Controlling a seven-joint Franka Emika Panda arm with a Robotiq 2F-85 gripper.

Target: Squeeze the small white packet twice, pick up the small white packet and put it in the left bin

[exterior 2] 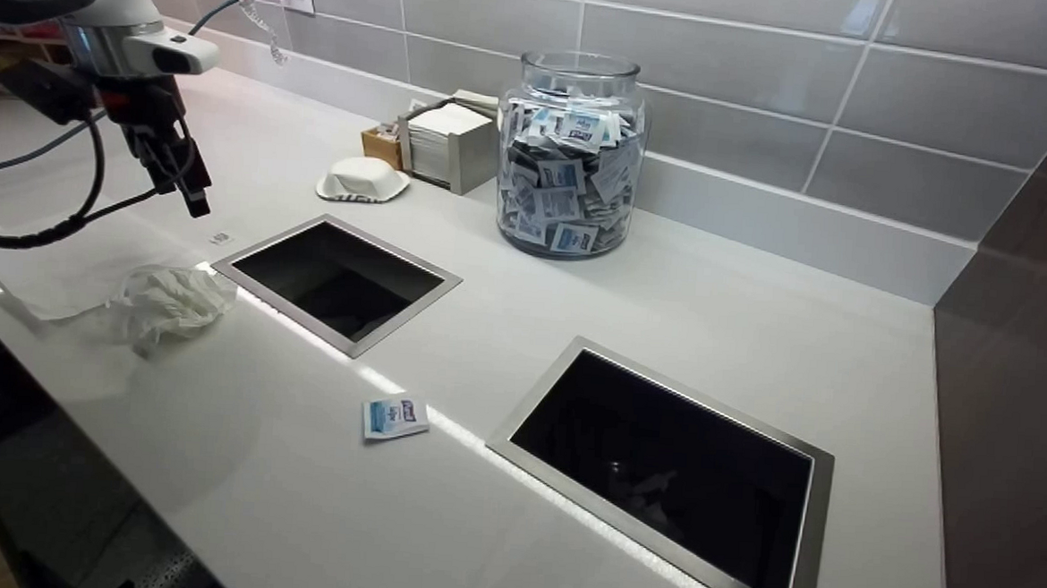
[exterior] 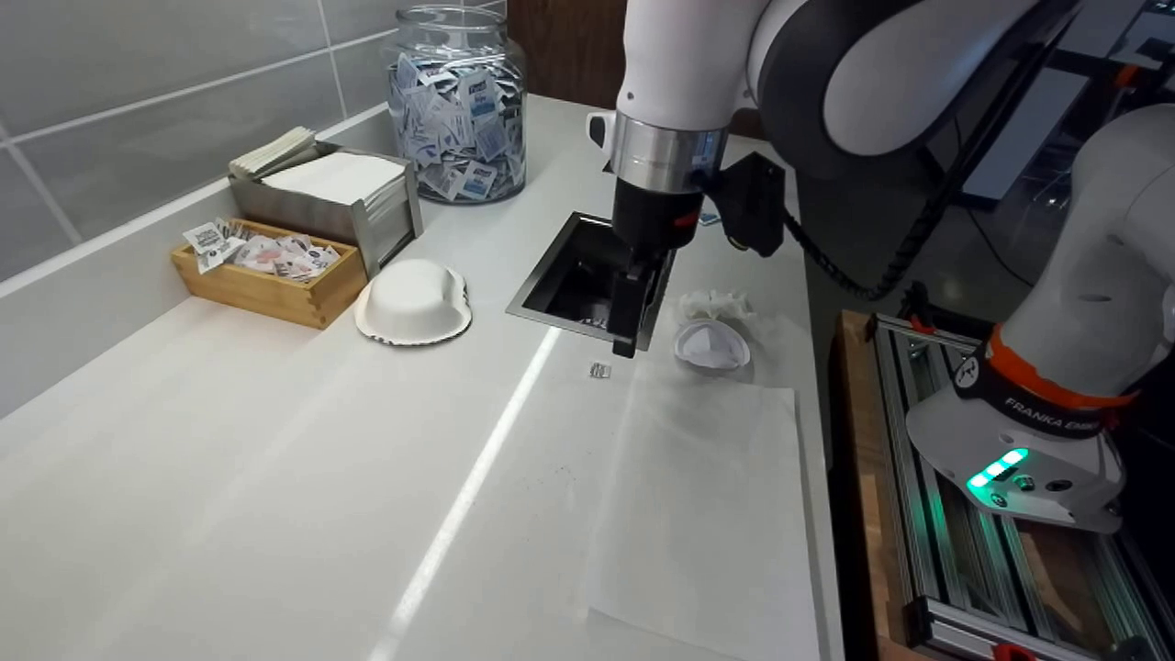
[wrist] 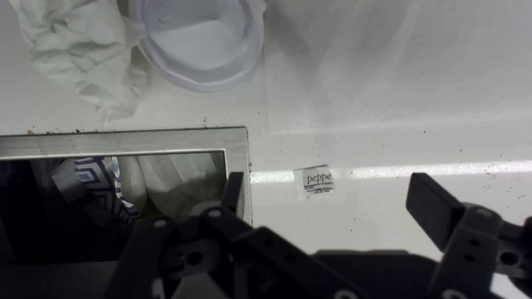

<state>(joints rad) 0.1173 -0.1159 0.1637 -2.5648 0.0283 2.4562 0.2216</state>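
Above the counter (exterior: 275, 477) I hold the gripper (wrist: 333, 200) spread wide, empty; the packet (wrist: 314, 182) lies beside the bin (wrist: 183, 140).

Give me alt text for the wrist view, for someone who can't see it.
A small white packet reading "peppe" lies on a white counter, framed by the open black hand. At left, a metal-rimmed bin holds a purple-patterned item; near the top lie a crumpled white wad and a rounded white plastic dish.
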